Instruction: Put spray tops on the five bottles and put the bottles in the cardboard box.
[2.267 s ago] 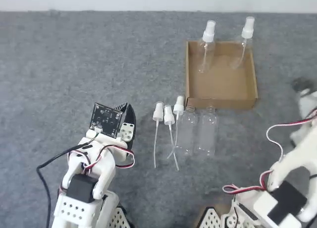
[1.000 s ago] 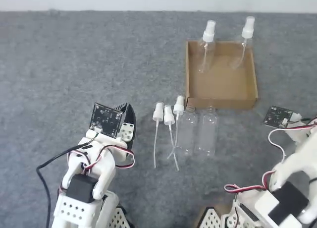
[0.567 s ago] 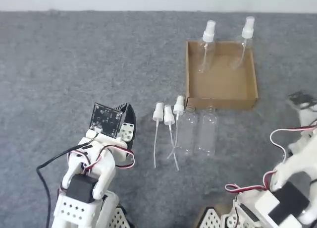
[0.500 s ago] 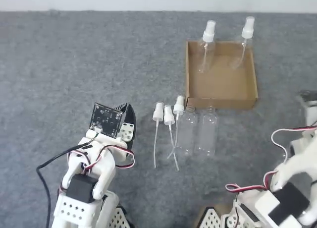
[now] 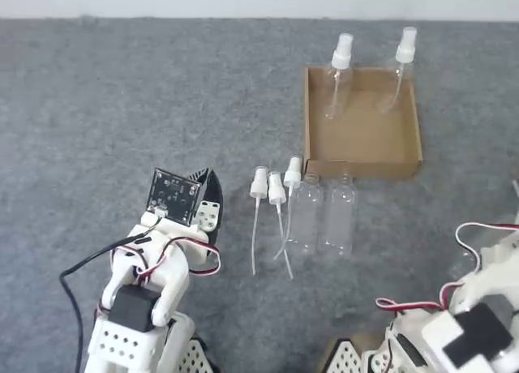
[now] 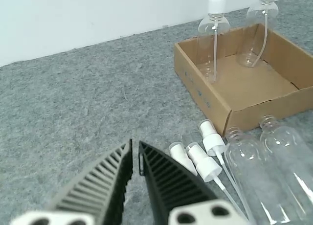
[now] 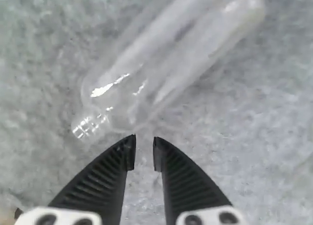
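Two capless clear bottles [image 5: 304, 212] [image 5: 339, 211] lie side by side just in front of the cardboard box [image 5: 365, 138]. Three loose spray tops [image 5: 276, 189] lie to their left. Two bottles with spray tops [image 5: 336, 79] [image 5: 397, 75] stand in the box. My left gripper [image 5: 208, 178] rests shut and empty left of the spray tops [image 6: 195, 156], its tips [image 6: 135, 147] pointing toward the box [image 6: 254, 83]. My right gripper [image 7: 143, 143] hangs shut just above the felt, right at the neck of another capless bottle [image 7: 166, 63] lying on its side.
Grey felt [image 5: 122, 89] covers the table, with open room to the left and behind. The right arm's base [image 5: 474, 336] sits at the lower right corner, the left arm's base [image 5: 138, 324] at the lower left.
The right arm's wrist swung back and forth near the right edge, then dropped low. The left arm, bottles, tops and box stayed put.
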